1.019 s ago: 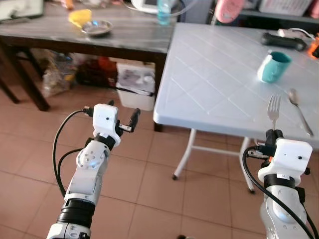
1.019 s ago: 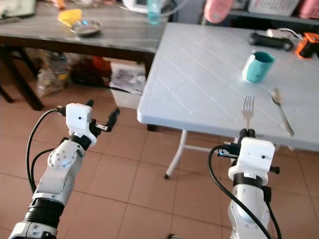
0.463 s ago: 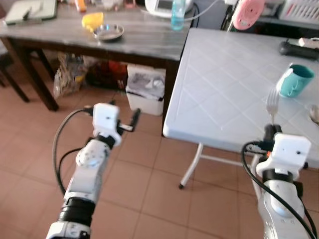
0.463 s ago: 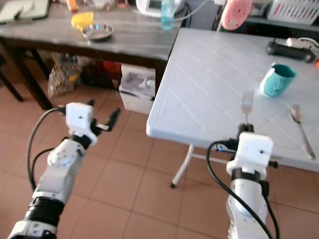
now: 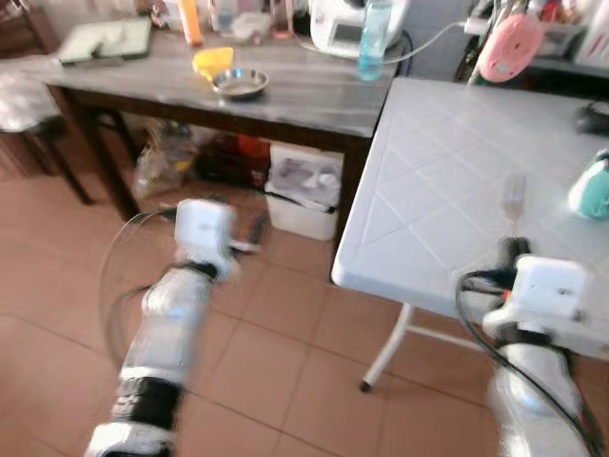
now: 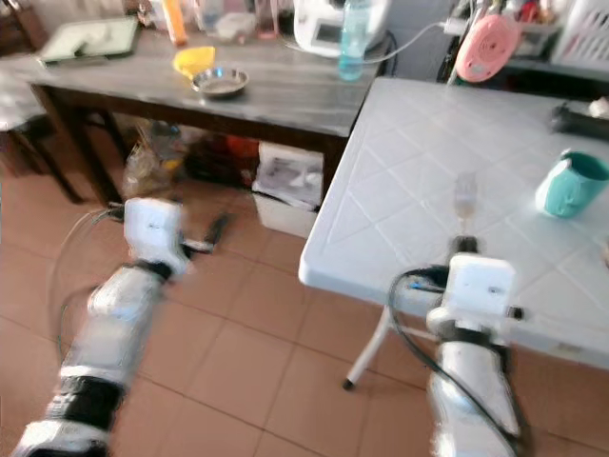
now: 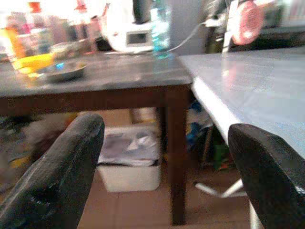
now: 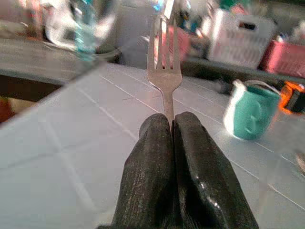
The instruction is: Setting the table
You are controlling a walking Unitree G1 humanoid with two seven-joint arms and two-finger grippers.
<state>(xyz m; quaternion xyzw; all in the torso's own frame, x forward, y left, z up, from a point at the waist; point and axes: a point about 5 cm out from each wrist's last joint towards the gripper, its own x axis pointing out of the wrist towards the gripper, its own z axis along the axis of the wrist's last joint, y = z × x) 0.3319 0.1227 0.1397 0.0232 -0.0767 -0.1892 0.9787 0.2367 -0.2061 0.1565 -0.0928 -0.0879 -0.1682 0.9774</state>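
Taking the white worktop [image 6: 419, 190] as the landmark: right up against its left edge stands a dark wooden worktop [image 6: 276, 95], carrying a green board [image 6: 88, 38], an orange bottle [image 6: 173, 19], a yellow bowl [image 6: 194, 60], a small steel dish [image 6: 220, 83], a white appliance [image 6: 328, 24] and a clear blue-tinted bottle [image 6: 353, 40]. Under that dark worktop, beside the white worktop's near left corner, sits a white bin [image 6: 290, 187] on the tiled floor [image 6: 257, 381]. The left gripper [image 7: 162, 167] hangs over the floor, left of the white worktop and apart from it, its two black fingers [image 7: 52, 176] spread wide with nothing between them. At the white worktop's near edge the right gripper [image 8: 171, 125] has its fingers pressed together on the handle of a fork [image 8: 163, 62], tines pointing away from the robot over the white surface. Further right on the white worktop stands a teal mug [image 6: 571, 185]. Beyond its far edge hang a pink round object [image 6: 486, 46] and a white basket [image 8: 233, 36].
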